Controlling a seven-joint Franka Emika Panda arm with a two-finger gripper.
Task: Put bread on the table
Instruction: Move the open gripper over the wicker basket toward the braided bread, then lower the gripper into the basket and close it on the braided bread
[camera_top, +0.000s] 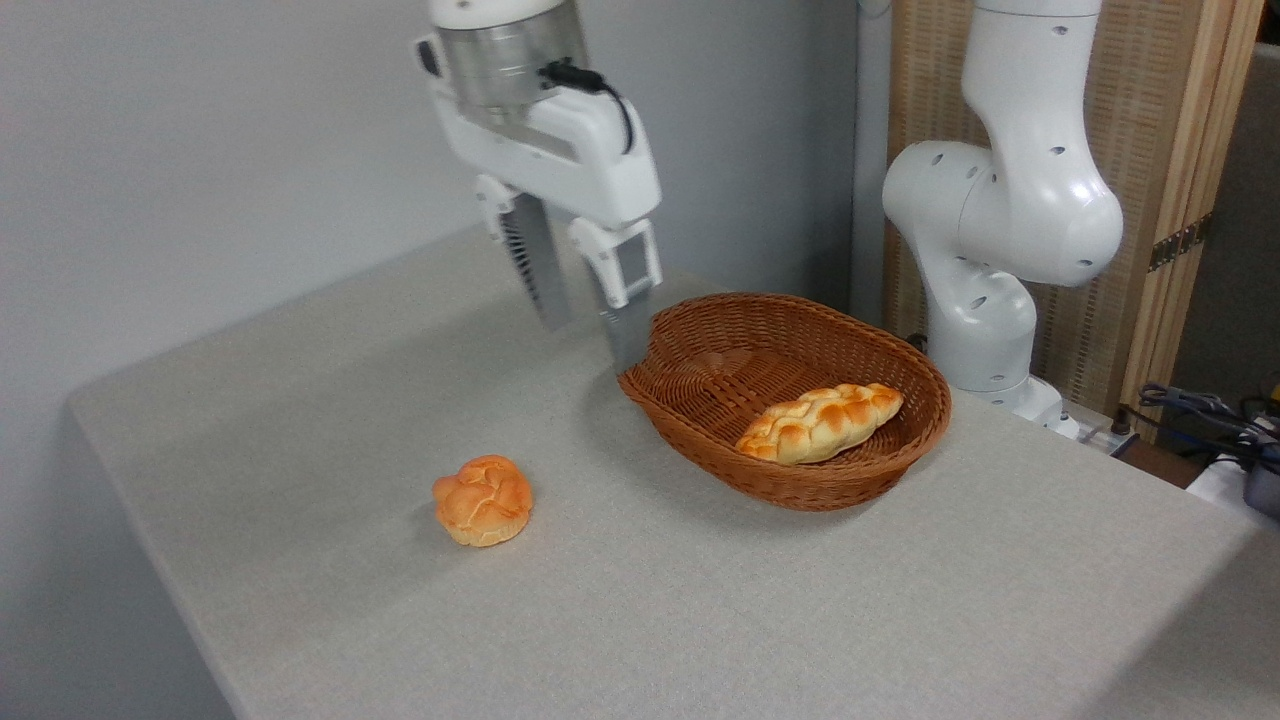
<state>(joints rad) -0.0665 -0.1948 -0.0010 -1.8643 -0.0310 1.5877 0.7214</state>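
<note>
- Lying inside the brown wicker basket (700, 395), the bread (820, 422) rests in the basket's right half, right of centre in the frame, leaning on the near inner wall.
- The jaws (590, 335) hang empty and apart in the upper middle of the frame, just beside the basket's left rim; the bread sits lower and to the right of them, well apart, with the basket's open left half between.
- The basket rim rings the bread on all sides; above it the room is open.
- The grey speckled surface (700, 620) lies bare across the lower frame and to the left, save for a small round bun (483, 500) at lower left.
- The bread's long axis runs from lower left to upper right, its tapered ends toward the basket walls.
</note>
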